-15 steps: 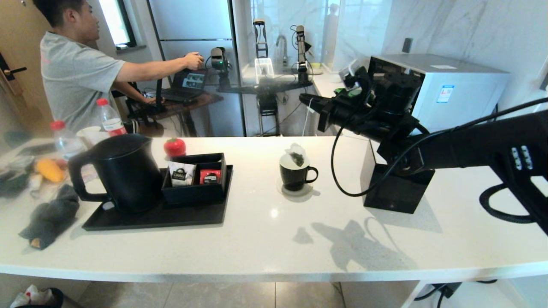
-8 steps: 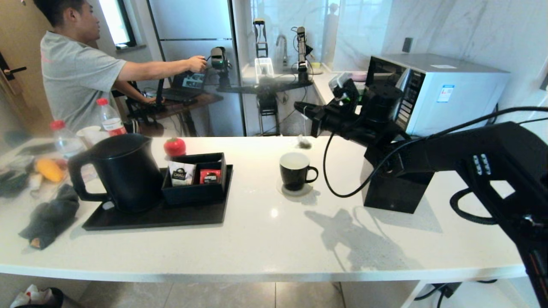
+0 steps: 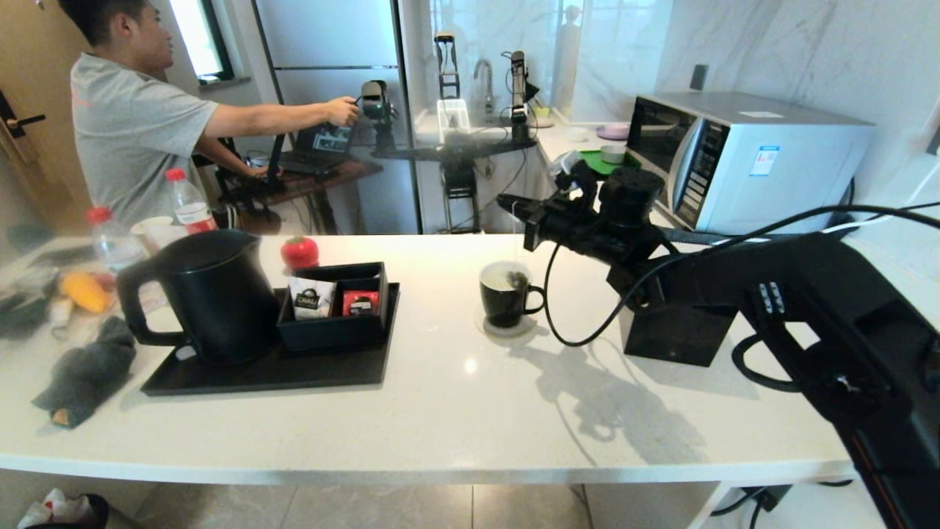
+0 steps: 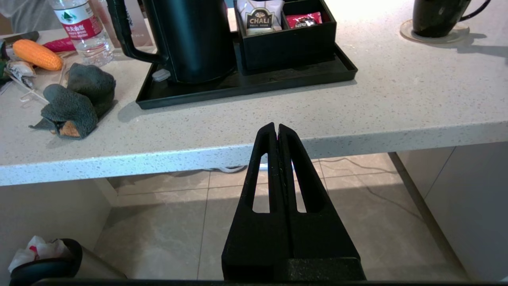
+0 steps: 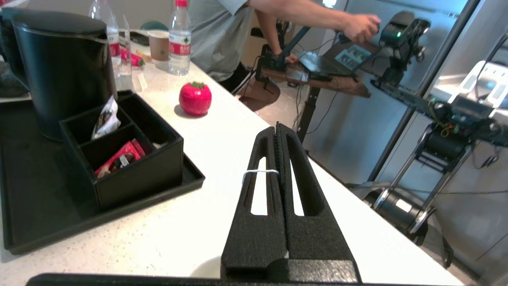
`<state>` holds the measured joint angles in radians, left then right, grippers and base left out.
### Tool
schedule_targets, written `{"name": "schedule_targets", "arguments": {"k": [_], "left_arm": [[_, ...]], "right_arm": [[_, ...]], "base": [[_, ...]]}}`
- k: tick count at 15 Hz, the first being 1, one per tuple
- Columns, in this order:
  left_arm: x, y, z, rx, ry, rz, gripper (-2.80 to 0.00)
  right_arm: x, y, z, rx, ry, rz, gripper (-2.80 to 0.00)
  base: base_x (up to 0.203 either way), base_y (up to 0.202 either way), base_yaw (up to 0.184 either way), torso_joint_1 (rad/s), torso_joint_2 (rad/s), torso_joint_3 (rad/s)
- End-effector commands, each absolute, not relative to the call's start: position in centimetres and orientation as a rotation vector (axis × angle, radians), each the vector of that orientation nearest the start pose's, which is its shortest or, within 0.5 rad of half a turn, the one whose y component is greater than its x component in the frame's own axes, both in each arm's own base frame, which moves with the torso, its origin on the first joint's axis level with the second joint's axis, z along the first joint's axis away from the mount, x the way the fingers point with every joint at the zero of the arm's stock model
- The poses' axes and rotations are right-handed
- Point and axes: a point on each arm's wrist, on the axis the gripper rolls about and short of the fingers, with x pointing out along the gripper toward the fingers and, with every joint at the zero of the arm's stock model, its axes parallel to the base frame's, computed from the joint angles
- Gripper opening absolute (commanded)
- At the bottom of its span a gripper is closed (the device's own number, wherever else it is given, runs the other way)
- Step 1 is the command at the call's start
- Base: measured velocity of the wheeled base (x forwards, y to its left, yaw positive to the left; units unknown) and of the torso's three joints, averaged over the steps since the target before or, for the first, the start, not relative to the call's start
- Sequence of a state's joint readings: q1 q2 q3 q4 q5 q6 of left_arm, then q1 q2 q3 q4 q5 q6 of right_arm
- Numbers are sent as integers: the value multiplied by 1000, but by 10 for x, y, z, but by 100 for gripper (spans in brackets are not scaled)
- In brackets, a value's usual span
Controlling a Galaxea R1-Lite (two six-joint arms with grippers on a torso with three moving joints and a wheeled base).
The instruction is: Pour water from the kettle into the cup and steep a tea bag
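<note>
The black kettle (image 3: 200, 294) (image 4: 194, 35) stands on the left part of a black tray (image 3: 264, 376). The black cup (image 3: 505, 295) (image 4: 436, 16) sits on a coaster at mid-counter. The tea bag (image 3: 517, 278) hangs inside the cup, partly below the rim. Its thin white string (image 5: 258, 171) runs up to my right gripper (image 3: 508, 203) (image 5: 277, 126), which is shut on it just above and behind the cup. My left gripper (image 4: 277, 126) is shut and holds nothing, parked below the counter's front edge.
A black compartment box (image 3: 334, 303) with a white sachet and a red sachet shares the tray. A red tomato-shaped thing (image 3: 299, 252), red-capped bottles (image 3: 189, 203), a grey cloth (image 3: 88, 371), a black block (image 3: 679, 330), a microwave (image 3: 749, 158) and a person (image 3: 132, 110) are around.
My right arm swung left and came lower. The tea bag hung outside the cup half a second ago and now hangs down inside it.
</note>
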<state>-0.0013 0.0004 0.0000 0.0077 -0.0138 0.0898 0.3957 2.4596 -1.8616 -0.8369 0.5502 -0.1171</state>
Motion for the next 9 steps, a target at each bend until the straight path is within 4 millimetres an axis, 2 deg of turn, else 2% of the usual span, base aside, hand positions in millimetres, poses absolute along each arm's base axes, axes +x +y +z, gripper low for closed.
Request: {"name": "schedule_targets", "arguments": {"k": [1,5,9], "left_arm": [[-23,0,75,90,7,-16,-280],[-23,0,75,90,7,-16,-280],[-23,0,75,90,7,-16,-280]], "right_arm": [[479,212,165,-128,-295,928,-280],[486,208,164,-129,-290,918,-280],[483,206,176,-133,-312,931,-280]], "base": [[0,0,0,0,0,0],[0,0,0,0,0,0],[0,0,0,0,0,0]]}}
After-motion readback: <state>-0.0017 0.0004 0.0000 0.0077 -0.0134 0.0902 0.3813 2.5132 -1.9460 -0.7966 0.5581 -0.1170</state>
